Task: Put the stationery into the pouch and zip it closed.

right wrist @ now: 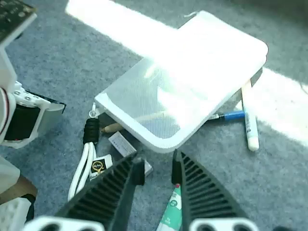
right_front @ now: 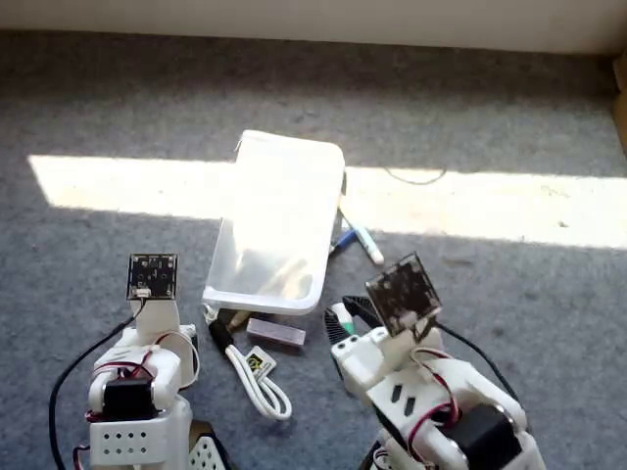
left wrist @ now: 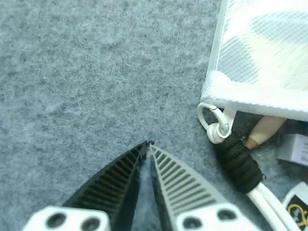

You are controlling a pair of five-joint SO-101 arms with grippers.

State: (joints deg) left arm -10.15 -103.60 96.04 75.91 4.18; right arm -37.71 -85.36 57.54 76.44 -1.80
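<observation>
**High:** pouch [right_front: 279, 225] lies flat mid-carpet [right_front: 98, 117], partly in the sun strip. White marker [right_front: 366, 244] and blue pen [right_front: 342, 238] lie against one long edge. Eraser [right_front: 275, 333], pencil [right_front: 235, 318] and cable [right_front: 257, 377] are at the short end nearest the arms. Pale shapes show through the mesh; can't tell if they're inside or underneath.

**Left wrist:** left gripper [left wrist: 148, 144] is clenched, tips touching, nothing in it. It's over bare carpet beside the pouch corner, with the zip pull [left wrist: 214, 122] near.

**Right wrist:** right gripper [right wrist: 156, 166] is released, jaws apart, over the green marker [right wrist: 169, 214] and near the pouch end.

**Progress:** looks barely started. Loose items still need loading, then zipping. Can't tell if the zip is open.

**Writing:** yellow-black tag [right wrist: 98, 166] on the cable and a label on the eraser, both too small to read.
</observation>
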